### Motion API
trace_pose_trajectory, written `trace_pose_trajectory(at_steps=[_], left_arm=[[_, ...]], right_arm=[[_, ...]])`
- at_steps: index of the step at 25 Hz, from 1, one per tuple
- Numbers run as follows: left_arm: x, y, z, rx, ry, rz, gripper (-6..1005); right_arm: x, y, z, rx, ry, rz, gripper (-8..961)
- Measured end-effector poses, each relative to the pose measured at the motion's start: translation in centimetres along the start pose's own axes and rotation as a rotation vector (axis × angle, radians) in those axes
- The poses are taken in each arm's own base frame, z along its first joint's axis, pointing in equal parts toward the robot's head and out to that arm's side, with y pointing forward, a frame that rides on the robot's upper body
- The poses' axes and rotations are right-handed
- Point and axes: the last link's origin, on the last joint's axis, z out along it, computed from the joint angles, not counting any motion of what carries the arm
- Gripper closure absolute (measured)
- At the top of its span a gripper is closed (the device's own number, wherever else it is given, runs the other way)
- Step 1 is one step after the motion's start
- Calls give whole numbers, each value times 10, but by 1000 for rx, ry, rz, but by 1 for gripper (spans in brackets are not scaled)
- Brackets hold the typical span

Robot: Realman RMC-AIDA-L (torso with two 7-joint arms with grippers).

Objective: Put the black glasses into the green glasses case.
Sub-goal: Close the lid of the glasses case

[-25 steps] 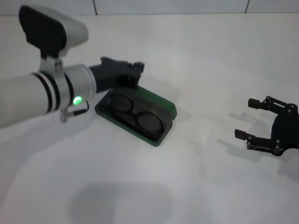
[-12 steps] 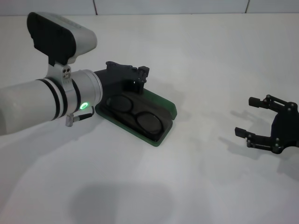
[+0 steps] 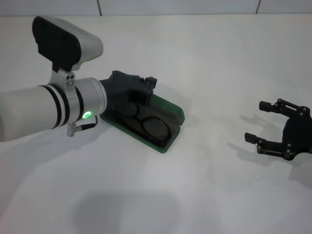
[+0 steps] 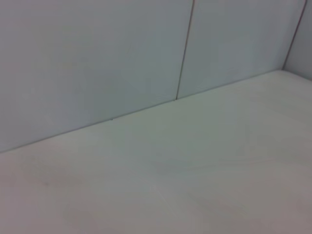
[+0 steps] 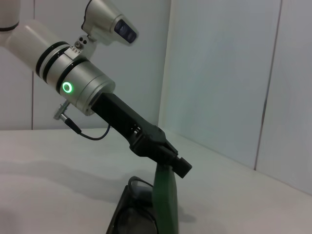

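The green glasses case [image 3: 171,111] lies open left of the table's middle, and the black glasses [image 3: 155,127] lie inside it, lenses up. My left gripper [image 3: 150,82] is shut and reaches over the back of the case, covering part of the far lens. In the right wrist view the case lid [image 5: 164,200] stands about upright, and the left gripper [image 5: 181,166] rests against its top edge. The glasses [image 5: 139,222] show low in the case's bottom half. My right gripper [image 3: 256,123] hovers open far to the right, holding nothing.
The white table [image 3: 209,195] runs back to a pale panelled wall [image 4: 97,58]. The left wrist view shows only table and wall. The left arm's thick white forearm [image 3: 29,109] crosses the left side of the table.
My left gripper has pushed forward and to the right over the back of the case, hiding more of the far lens. The right gripper has stayed still.
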Motion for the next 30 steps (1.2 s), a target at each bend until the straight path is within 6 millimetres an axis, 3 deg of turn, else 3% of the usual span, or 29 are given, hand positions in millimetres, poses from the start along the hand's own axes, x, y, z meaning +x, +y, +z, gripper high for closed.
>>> trace_pose_trajectory(at_steps=[30], left_arm=[[-21,-11,-7,25,-61,26,851]], right_arm=[[0,0,1,-3,2,-5,136]])
